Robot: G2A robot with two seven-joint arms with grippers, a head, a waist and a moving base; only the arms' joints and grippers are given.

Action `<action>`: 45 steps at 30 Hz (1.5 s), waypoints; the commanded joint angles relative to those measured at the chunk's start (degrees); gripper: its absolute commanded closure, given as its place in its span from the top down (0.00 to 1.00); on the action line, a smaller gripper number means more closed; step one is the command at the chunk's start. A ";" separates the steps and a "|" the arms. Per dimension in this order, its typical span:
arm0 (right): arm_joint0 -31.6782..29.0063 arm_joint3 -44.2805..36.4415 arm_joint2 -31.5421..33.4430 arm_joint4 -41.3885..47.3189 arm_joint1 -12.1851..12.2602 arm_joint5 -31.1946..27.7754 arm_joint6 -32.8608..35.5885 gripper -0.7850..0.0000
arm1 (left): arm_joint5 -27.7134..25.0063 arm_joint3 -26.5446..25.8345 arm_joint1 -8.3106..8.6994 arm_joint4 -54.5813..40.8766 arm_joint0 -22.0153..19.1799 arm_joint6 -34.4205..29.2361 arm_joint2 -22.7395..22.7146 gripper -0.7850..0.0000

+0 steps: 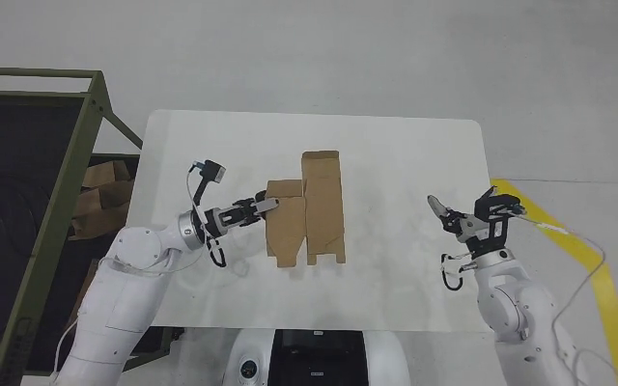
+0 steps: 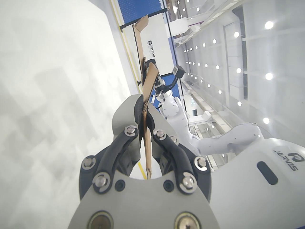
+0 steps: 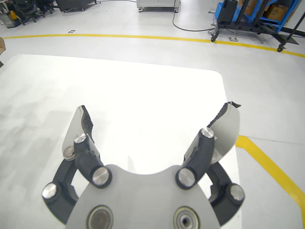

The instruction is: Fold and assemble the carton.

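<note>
A flat brown carton [image 1: 309, 212] is held up above the middle of the white table [image 1: 386, 145], its flaps spread out. My left gripper [image 1: 268, 205] is at the carton's left edge and is shut on it. In the left wrist view the carton [image 2: 145, 89] runs edge-on between the black pads of the left gripper [image 2: 143, 111]. My right gripper [image 1: 462, 214] hovers over the table's right side, well apart from the carton, open with nothing between its fingers. In the right wrist view the right gripper [image 3: 157, 114] has its fingers spread wide above bare table.
A green metal frame [image 1: 87, 101] with brown cardboard pieces [image 1: 97, 198] in it stands to the left of the table. Yellow floor tape [image 1: 555, 222] runs past the table's right edge. The table's far and right parts are bare.
</note>
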 commanded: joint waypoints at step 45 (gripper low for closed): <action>12.06 1.36 -8.40 51.41 0.79 -26.45 32.61 1.00 | -5.19 -4.31 0.56 -1.87 -3.41 3.74 -1.86 0.00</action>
